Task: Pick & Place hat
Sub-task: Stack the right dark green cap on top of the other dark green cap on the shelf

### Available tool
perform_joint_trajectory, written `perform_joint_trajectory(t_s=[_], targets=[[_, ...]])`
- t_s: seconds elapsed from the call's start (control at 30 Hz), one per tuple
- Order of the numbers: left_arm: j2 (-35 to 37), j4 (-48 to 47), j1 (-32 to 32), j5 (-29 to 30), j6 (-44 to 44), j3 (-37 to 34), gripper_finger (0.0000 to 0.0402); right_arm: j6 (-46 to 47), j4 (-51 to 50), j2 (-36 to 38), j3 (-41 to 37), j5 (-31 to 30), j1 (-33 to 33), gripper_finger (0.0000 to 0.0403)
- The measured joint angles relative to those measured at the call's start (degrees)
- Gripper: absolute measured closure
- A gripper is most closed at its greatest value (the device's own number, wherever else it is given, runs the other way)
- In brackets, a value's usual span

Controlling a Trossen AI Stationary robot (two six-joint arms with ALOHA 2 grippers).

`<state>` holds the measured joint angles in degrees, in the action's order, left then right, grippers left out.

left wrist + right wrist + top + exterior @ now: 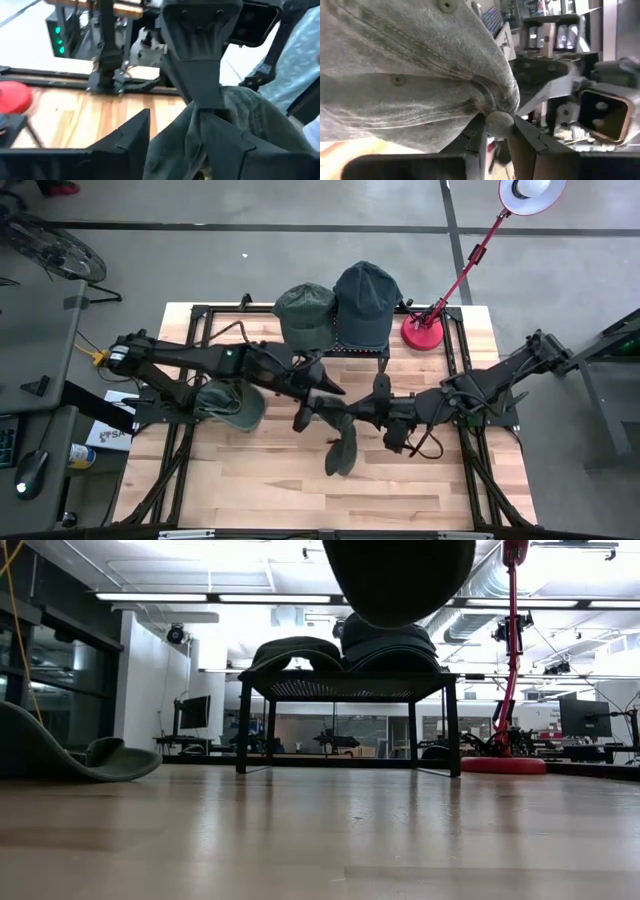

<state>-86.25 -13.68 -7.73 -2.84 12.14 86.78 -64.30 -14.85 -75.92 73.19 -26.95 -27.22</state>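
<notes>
A dark green hat (341, 452) hangs above the middle of the table, seen from below in the low view (400, 575). My right gripper (347, 420) comes in from the right and is shut on it. My left gripper (322, 392) reaches in from the left and stands open, with the hat's cloth (240, 120) between its fingers. Two more hats (305, 310) (365, 298) sit on the black rack (340, 685) at the far side. Another hat (232, 405) lies on the table at the left, its brim on the wood. My right gripper pinches the button on top of the hat's crown (499, 123) between its two fingertips. The fingers come nearly level from the table's right side. The hat is lifted clear of the table, its crown (410, 65) spreading away from the fingers. My left gripper is open around the hat's cloth; whether a finger (235, 147) touches it I cannot tell.
A red lamp stands on its round base (428, 330) at the far right, beside the rack. Bare wood lies along the near half of the table (300, 500). Black frame rails (470, 470) run along both table sides.
</notes>
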Motion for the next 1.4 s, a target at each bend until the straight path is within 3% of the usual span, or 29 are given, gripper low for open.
perform_joint_trajectory(t_s=[0.1,0.3,0.67,0.87,1.1,1.4], targets=[[0.6,-4.8,0.0,0.2,0.0,4.2,0.0221,1.2,-1.3,-0.1,-0.3,-0.5,-0.1,0.0354],[0.2,-23.9,-0.1,0.8,0.2,15.0,0.0216,5.1,-2.3,-0.1,-0.2,-4.2,0.2,0.0354],[-1.2,-23.8,-1.7,13.3,0.4,18.1,0.0216,27.7,-9.3,-0.2,-0.2,-15.3,4.7,0.0354],[-4.7,-23.1,-1.7,14.4,4.8,18.1,0.0216,39.6,-13.4,-0.1,-0.2,-16.0,5.2,0.0354],[-8.8,-22.3,-2.2,12.6,5.1,18.0,0.0216,56.3,-20.9,-0.1,-0.2,-7.3,5.2,0.0354],[-9.2,-19.4,-4.1,14.0,5.1,18.0,0.0216,74.2,-30.7,-0.1,-0.2,12.8,7.6,0.0354]])
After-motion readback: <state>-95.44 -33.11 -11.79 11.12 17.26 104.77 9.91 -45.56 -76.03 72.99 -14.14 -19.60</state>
